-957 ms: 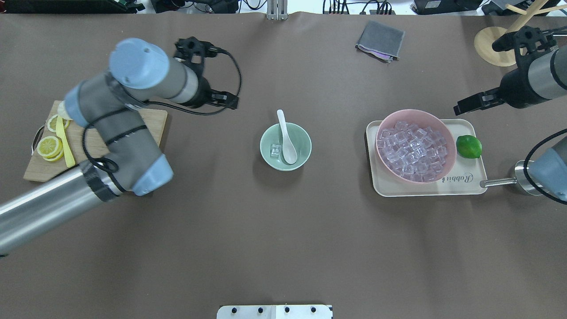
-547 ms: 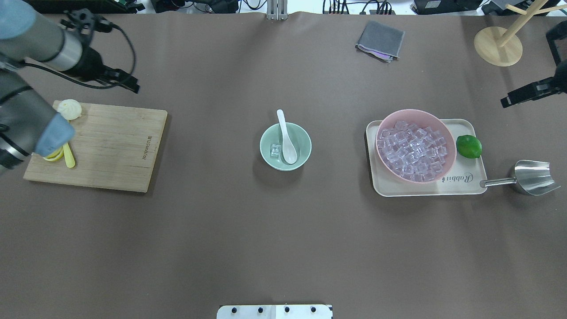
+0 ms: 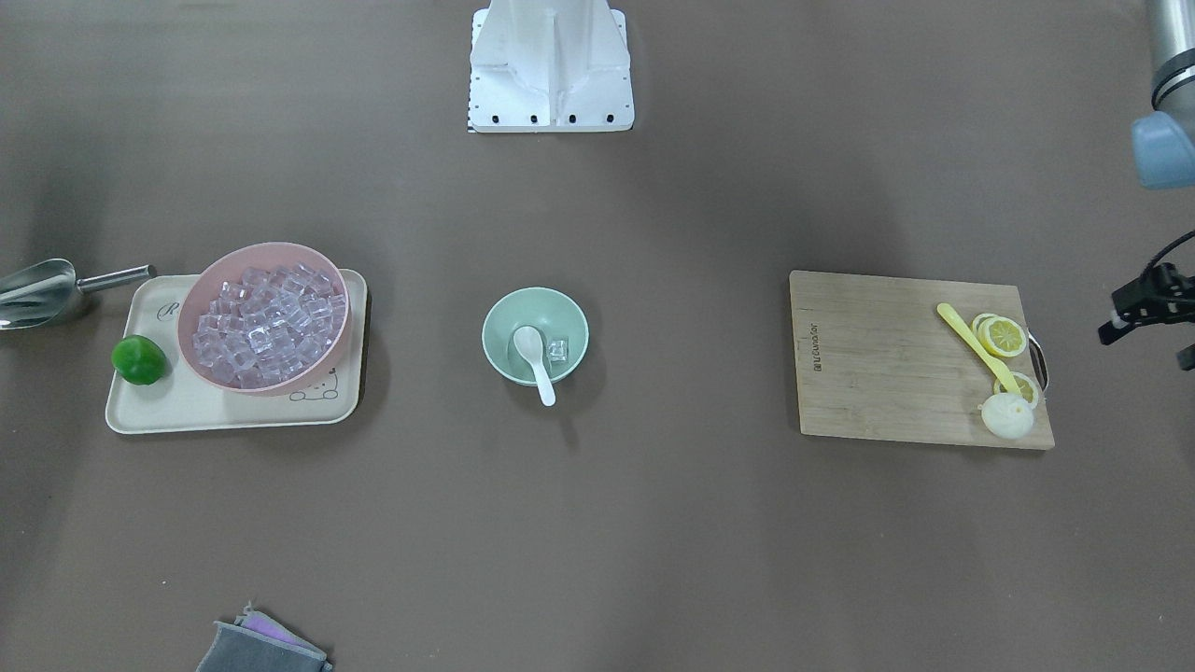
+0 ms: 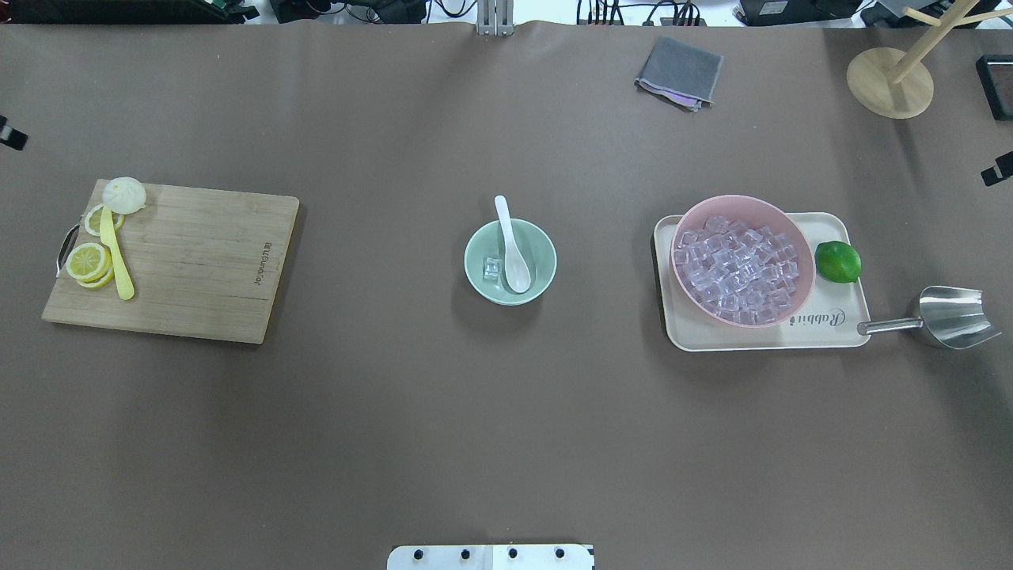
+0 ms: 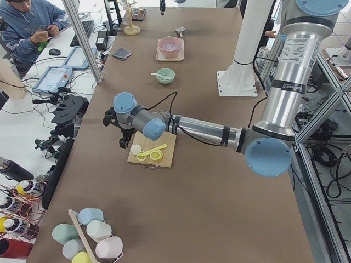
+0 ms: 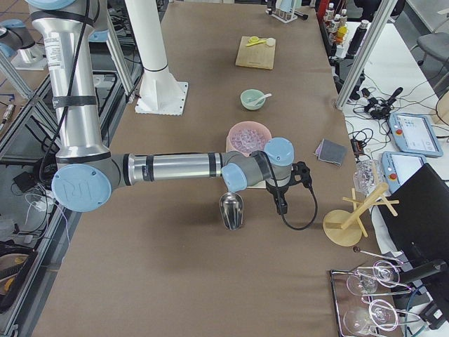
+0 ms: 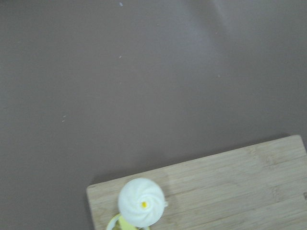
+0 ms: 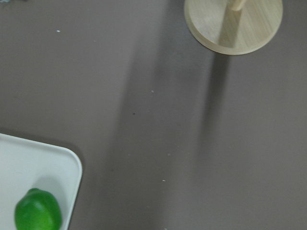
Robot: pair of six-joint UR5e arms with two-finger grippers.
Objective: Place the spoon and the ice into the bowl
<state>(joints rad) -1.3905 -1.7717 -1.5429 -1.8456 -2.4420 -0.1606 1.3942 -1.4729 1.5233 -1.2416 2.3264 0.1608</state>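
The mint-green bowl [image 4: 548, 265] stands at the table's middle, also in the front view [image 3: 495, 322]. The white spoon [image 4: 510, 253] lies in it, head inside and handle over the far rim; it also shows in the front view [image 3: 534, 353]. One clear ice cube [image 4: 492, 269] sits in the bowl beside the spoon head. My left gripper [image 3: 1134, 313] hangs at the table's left end beyond the cutting board. My right gripper [image 6: 282, 203] hangs at the right end past the scoop. Only slivers of either show, but both are open.
A pink bowl [image 4: 744, 199] full of ice cubes and a lime [image 4: 837, 261] sit on a cream tray [image 4: 831, 324]. A steel scoop [image 4: 950, 317] lies right of it. A cutting board [image 4: 198, 261] holds lemon slices and a yellow utensil [image 4: 117, 257]. A grey cloth [image 4: 679, 71] and a wooden stand [image 4: 890, 83] are at the back.
Both arms have swung outward, away from the table's middle, and have almost left the overhead view. The bowl, spoon and ice cube have not moved.
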